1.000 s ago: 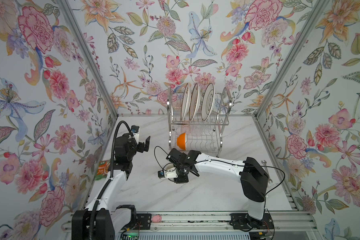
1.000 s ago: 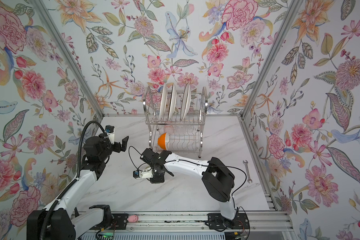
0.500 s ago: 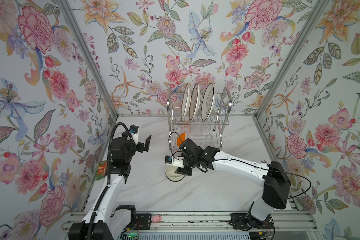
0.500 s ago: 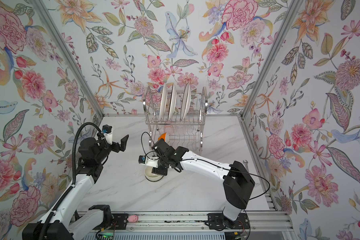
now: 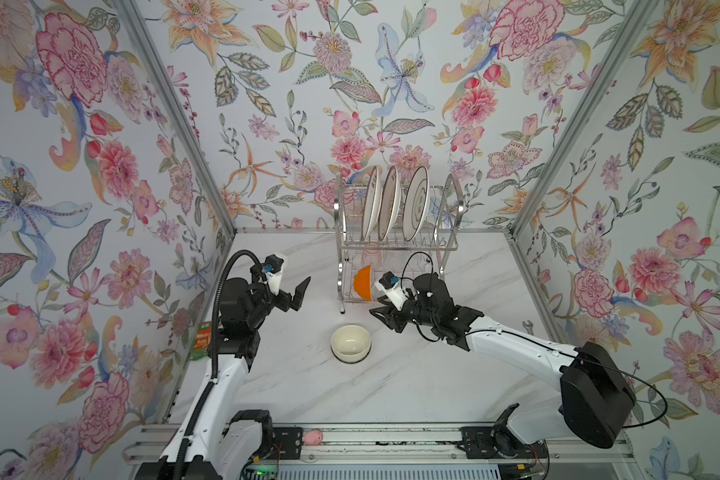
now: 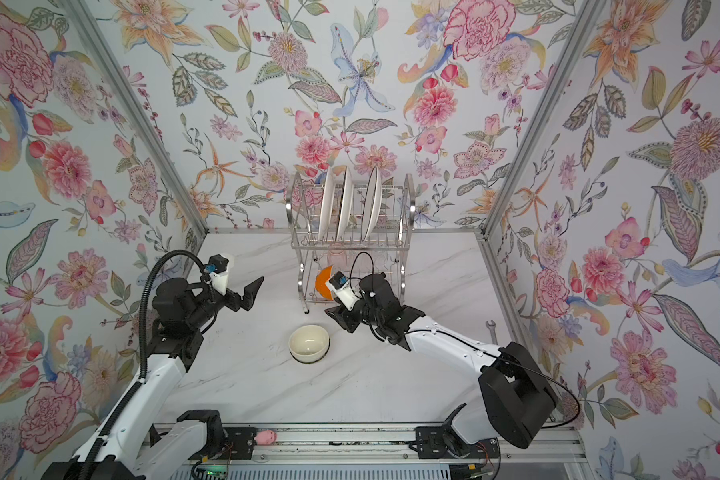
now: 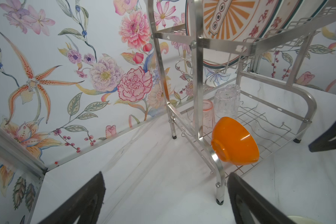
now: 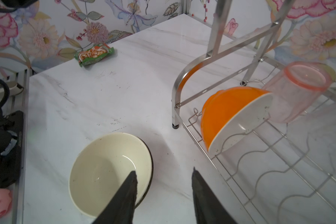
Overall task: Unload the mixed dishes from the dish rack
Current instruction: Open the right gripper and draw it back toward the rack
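The right claw (image 8: 163,171) is half open and holds nothing — it hangs near the orange bowl (image 8: 227,116). That bowl leans on its side on the low shelf of the rack (image 7: 198,87), right by a pink cup (image 8: 297,93). It looks light, hard and slick, so its rim seems the best place to pinch. A cream bowl (image 8: 105,170) sits on the table (image 8: 124,87). The left claw (image 7: 166,175) is wide open, empty.

Red East Asian characters on the white face of the dark-rimmed plate (image 7: 268,25), left wrist view, strokes clear but reading uncertain, band of small round emblems across the orange sunburst plate (image 7: 237,19), no letters made out, print on the green-orange food packet (image 8: 94,54) too small to read
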Robot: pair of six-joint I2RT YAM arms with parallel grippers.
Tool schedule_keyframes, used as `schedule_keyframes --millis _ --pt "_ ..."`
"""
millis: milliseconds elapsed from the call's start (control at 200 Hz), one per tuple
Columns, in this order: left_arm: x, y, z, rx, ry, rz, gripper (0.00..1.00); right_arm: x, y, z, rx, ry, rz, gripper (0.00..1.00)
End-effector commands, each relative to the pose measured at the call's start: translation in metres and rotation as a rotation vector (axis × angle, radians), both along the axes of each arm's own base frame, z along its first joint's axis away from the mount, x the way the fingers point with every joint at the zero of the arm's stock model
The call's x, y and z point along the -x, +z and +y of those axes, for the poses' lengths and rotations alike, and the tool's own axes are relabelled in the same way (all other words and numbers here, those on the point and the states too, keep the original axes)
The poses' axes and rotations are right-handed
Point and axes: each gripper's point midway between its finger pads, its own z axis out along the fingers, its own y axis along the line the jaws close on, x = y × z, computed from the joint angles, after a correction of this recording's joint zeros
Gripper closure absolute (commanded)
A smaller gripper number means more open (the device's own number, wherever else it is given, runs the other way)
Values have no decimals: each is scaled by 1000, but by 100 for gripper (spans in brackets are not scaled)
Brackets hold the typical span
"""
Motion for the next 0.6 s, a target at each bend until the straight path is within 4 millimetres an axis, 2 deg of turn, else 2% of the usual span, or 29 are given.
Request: schedule_keyframes --millis 0,145,175,335,591 --pt "19 8 -21 3 -138 -55 1 -11 31 3 -203 -30 12 51" --pt "27 3 -30 17 -192 -34 1 -21 24 6 -264 -36 55 51" --pt "28 1 -31 17 -194 -27 1 -34 22 -3 -279 -68 59 50" --pt "30 -11 -35 27 -204 1 1 -52 17 -2 -343 -79 102 50" --pt "33 -31 -43 27 -216 47 1 -65 8 10 -384 -56 134 50"
